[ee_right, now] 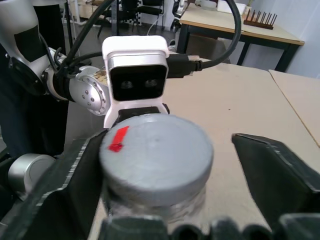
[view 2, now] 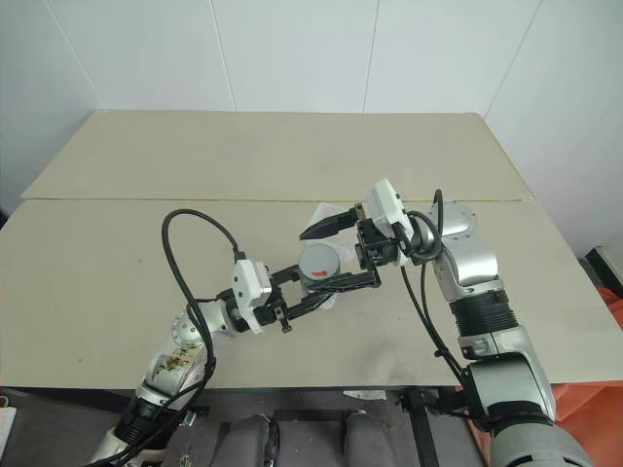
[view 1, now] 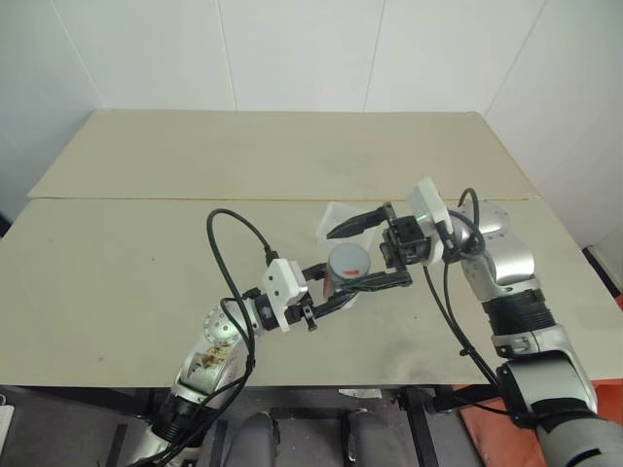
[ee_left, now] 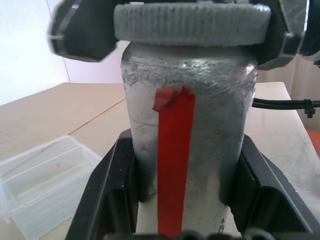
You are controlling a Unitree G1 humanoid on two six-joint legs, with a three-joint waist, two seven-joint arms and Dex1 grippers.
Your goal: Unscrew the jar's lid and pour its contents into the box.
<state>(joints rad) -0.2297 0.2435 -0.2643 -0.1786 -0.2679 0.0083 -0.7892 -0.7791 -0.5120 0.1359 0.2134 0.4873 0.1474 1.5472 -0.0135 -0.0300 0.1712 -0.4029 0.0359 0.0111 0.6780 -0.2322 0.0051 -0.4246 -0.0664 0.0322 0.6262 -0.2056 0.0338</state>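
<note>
Jar (ee_left: pixel 190 165) | lid (ee_right: pixel 156 155) on | box (ee_left: pixel 42 185) empty

I see two silver-grey metal arms with black ribbed wrist sections. Each carries a white boxy camera housing behind its black two-fingered gripper: the left gripper (view 1: pixel 375 282), the right gripper (view 1: pixel 370 243). Black cables loop from both housings. The left camera housing (ee_right: pixel 135 75) shows two dark lenses.
</note>
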